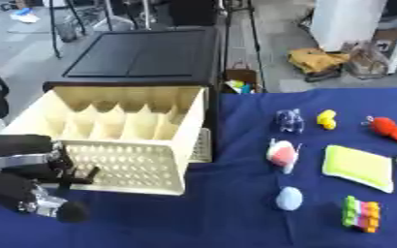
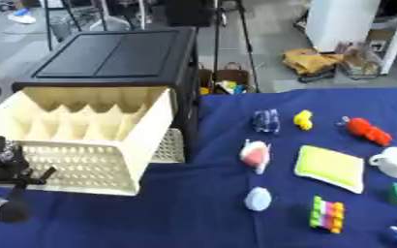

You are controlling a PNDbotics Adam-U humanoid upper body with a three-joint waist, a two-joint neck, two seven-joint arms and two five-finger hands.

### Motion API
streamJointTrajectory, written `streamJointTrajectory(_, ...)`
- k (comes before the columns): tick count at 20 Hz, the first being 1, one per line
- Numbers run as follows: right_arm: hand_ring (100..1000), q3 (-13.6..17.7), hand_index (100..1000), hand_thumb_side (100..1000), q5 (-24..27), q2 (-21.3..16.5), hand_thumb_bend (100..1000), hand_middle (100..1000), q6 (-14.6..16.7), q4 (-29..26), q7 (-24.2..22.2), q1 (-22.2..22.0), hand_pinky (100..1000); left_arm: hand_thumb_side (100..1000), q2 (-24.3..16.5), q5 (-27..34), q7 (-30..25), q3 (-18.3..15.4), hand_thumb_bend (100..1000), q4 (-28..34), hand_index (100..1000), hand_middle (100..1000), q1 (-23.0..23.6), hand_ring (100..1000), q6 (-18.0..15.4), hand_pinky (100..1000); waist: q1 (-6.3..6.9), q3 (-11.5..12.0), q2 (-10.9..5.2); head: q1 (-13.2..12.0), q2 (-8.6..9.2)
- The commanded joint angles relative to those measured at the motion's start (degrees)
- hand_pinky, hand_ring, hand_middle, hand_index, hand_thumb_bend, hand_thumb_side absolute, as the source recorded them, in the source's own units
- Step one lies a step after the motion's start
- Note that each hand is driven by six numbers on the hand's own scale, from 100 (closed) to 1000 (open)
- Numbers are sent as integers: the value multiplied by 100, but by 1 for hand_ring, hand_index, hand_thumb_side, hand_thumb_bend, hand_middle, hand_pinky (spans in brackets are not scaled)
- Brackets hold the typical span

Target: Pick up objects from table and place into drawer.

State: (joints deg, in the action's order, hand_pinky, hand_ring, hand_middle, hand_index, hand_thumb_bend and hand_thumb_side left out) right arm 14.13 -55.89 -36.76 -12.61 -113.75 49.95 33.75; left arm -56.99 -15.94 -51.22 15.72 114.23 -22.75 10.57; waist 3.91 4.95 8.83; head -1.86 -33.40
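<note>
The bench [image 1: 236,227] is covered in matt blue cloth, faintly creased. The drawer [image 1: 126,164] looks like cream plastic, its front pierced with a lattice of holes. The cabinet [image 1: 143,53] above it is smooth black with a dull sheen. The white mug [image 2: 394,161] looks glossy. The yellow-green pad [image 2: 329,168] looks soft and matt.

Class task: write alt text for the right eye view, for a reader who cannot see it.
A cream drawer stands open from a black cabinet, beside a blue cloth scattered with small toys, a yellow sponge and a white cup. The left robot hand shows at lower left.
</note>
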Motion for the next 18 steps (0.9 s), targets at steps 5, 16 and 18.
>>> streamJointTrajectory(5, 645, 20, 668, 1000, -26, -86, 100, 605, -90, -84, 94, 84, 579, 1000, -43, 411, -75, 156, 1000, 36, 863, 670, 30, 559, 207, 223, -2, -25, -43, -27, 48)
streamJointTrajectory(16, 645, 12, 668, 1000, -35, -81, 100, 605, -100, -84, 107, 106, 579, 1000, -61, 247, -75, 174, 993, 36, 928, 371, 19, 337, 197, 100, 18, -32, -13, -16, 63)
streamJointTrajectory(18, 645, 11, 668, 1000, -35, -80, 100, 605, -98, -84, 107, 109, 579, 1000, -57, 194, -75, 168, 987, 36, 925, 304, 10, 274, 150, 100, 18, -32, -9, -16, 65)
